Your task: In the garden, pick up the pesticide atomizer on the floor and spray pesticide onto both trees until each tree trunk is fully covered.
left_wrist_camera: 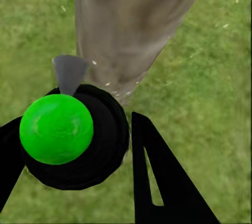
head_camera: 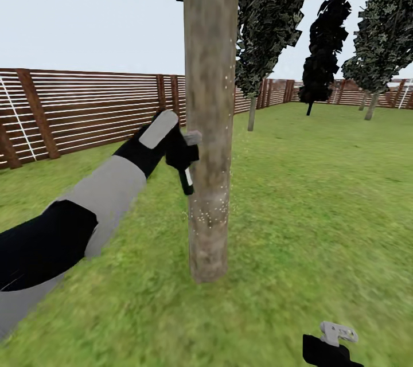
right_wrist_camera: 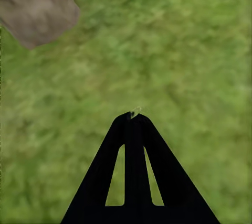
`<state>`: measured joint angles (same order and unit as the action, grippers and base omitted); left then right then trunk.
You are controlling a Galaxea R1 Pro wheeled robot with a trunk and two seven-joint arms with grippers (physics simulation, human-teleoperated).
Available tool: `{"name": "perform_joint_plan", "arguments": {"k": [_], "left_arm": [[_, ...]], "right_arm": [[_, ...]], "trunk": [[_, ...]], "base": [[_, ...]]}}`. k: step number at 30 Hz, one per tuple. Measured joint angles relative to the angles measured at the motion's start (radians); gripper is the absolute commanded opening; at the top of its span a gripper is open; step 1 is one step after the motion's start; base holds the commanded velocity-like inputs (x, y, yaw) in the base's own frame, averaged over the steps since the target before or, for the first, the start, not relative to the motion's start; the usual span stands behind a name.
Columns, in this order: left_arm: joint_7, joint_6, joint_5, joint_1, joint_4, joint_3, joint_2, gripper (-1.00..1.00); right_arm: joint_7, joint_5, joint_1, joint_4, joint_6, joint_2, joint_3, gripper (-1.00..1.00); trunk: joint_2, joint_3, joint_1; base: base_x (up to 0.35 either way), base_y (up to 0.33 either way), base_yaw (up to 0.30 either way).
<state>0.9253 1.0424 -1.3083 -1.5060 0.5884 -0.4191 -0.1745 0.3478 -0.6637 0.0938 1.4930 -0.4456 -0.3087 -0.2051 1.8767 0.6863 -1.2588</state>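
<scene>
A thick grey-brown tree trunk [head_camera: 209, 97] rises just ahead of me on the grass. My left gripper [head_camera: 183, 155] is beside its left flank, shut on the pesticide atomizer [head_camera: 187, 180]. The dark bottle hangs below the fingers and its grey spray head [head_camera: 193, 137] is short of the bark. White pesticide specks [head_camera: 215, 209] dot the lower trunk and its right edge. In the left wrist view the atomizer [left_wrist_camera: 79, 145] appears as a black round body with a green ball, its grey nozzle [left_wrist_camera: 69, 72] toward the trunk [left_wrist_camera: 131, 24]. My right gripper [head_camera: 335, 337] hangs low, shut [right_wrist_camera: 134, 115] and empty over grass.
A horizontal-slat wooden fence [head_camera: 86, 109] runs along the left and back. More trees with dark foliage stand behind: one close behind the trunk [head_camera: 251, 112], a black one [head_camera: 322, 51] and a pair at the far right [head_camera: 371, 106]. Open lawn [head_camera: 321, 195] spreads to the right.
</scene>
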Motion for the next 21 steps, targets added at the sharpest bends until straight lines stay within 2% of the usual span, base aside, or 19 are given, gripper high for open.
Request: {"name": "perform_joint_plan", "arguments": {"k": [1,2,3,4,6,7,9,13,17,19,21], "left_arm": [[0.013,-0.001,-0.043,-0.022,0.0,-0.001,0.0,-1.0],[0.042,-0.002,-0.109,-0.056,-0.001,-0.002,0.0,-1.0],[0.097,-0.002,-0.192,-0.104,-0.001,-0.005,0.0,-1.0],[0.125,0.0,-0.231,-0.129,-0.001,-0.006,0.0,-1.0],[0.2,-0.002,-0.348,-0.19,-0.001,-0.007,0.0,-1.0],[0.224,-0.001,-0.384,-0.21,-0.001,-0.008,0.0,-1.0],[0.28,-0.004,-0.486,-0.266,-0.001,-0.008,0.0,-1.0],[0.347,-0.004,-0.613,-0.336,-0.002,-0.008,0.0,-1.0],[0.357,-0.003,-0.691,-0.403,-0.032,-0.009,0.0,-1.0],[0.362,-0.004,-0.75,-0.453,-0.072,-0.008,0.0,-1.0],[0.364,-0.004,-0.786,-0.496,-0.099,-0.007,0.0,-1.0]], "right_arm": [[0.0,0.0,0.0,0.0,0.0,0.0,0.0,-1.0],[0.001,0.0,0.0,0.001,-0.013,0.0,0.0,-1.0],[0.0,0.001,0.0,0.006,-0.039,0.001,0.0,-1.0],[0.001,0.002,0.0,0.013,-0.047,0.001,0.0,-1.0],[0.002,0.002,0.0,0.022,-0.057,0.001,0.0,-1.0],[0.002,0.002,0.0,0.023,-0.058,0.001,0.0,-1.0],[0.002,0.002,0.0,0.025,-0.06,0.001,0.0,-1.0],[0.002,0.002,0.0,0.025,-0.06,0.001,-0.001,-1.0],[0.002,0.002,0.0,0.025,-0.06,0.002,-0.002,-1.0],[0.002,0.002,0.0,0.025,-0.06,0.001,-0.002,-1.0],[0.002,0.002,0.0,0.025,-0.06,0.001,-0.002,-1.0]], "trunk": [[0.0,0.0,0.0],[0.0,0.0,0.0],[0.0,0.0,0.0],[0.0,0.0,0.0],[0.0,0.0,0.0],[0.0,0.0,0.0],[0.0,0.0,0.0],[0.0,0.0,0.0],[0.0,0.0,0.0],[0.0,0.0,0.0],[0.0,0.0,0.0]], "base": [[0.0,0.0,0.0],[0.0,0.0,0.0],[0.0,0.0,0.0],[0.0,0.0,0.0],[0.0,0.0,0.0],[0.0,0.0,0.0],[0.0,0.0,0.0],[0.0,0.0,0.0],[0.0,0.0,0.0],[0.0,0.0,0.0],[0.0,0.0,0.0]]}}
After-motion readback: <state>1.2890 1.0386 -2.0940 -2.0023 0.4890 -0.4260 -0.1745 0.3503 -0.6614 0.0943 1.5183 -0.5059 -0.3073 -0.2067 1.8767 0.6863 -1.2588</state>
